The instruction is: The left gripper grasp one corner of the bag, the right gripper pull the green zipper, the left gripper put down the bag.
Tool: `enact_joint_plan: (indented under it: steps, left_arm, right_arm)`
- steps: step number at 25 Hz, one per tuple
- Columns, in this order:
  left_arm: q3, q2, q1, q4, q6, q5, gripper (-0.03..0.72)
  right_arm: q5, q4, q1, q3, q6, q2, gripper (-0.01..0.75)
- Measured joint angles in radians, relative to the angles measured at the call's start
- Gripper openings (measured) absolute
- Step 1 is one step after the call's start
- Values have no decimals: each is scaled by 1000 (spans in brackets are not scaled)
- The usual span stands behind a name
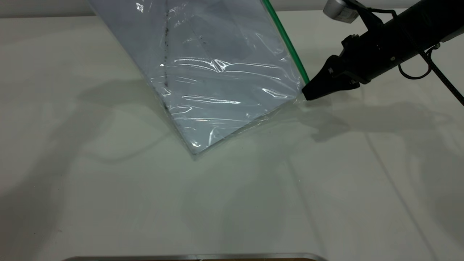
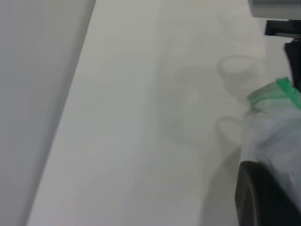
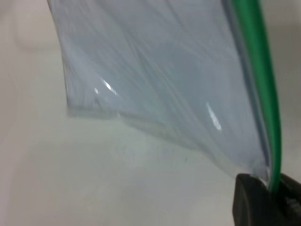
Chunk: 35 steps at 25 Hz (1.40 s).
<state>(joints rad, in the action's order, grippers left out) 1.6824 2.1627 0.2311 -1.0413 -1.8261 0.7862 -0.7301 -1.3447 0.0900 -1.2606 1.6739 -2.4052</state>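
Observation:
The bag (image 1: 217, 72), a clear pouch with white paper inside, hangs tilted above the table, and its lowest corner (image 1: 195, 150) is at or just over the surface. Its top runs out of the exterior view. The green zipper (image 1: 286, 40) runs down its right edge. My right gripper (image 1: 308, 90) is opening at the zipper's lower end; in the right wrist view the green strip (image 3: 263, 84) passes between the fingers (image 3: 249, 197). My left gripper (image 2: 275, 176) is out of the exterior view; its wrist view shows one black finger (image 2: 258, 197) against bunched plastic (image 2: 273, 132) with the green-capped corner (image 2: 288, 90).
The white table (image 1: 108, 188) lies under the bag. A metal-edged object (image 1: 195, 257) sits at the table's front edge. The right arm's cable loop (image 1: 417, 72) hangs beside its wrist. A grey wall (image 2: 37, 94) borders the table in the left wrist view.

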Motion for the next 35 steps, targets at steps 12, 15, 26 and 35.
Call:
enact_joint_plan:
  steps: [12, 15, 26, 35]
  left_arm:
    - [2, 126, -1, -25, 130, 5, 51]
    - [4, 165, 2, -43, 211, -22, 53]
    - [7, 245, 39, -54, 407, -89, 279]
    - [7, 9, -57, 100, 676, 13, 507]
  right_arm:
    - [34, -128, -1, 4, 138, 191, 327]
    - [-11, -132, -1, 9, 119, 285, 331]
    - [-291, 127, 0, 10, -262, 666, 331]
    - [-376, 465, 0, 11, -635, 1122, 331]
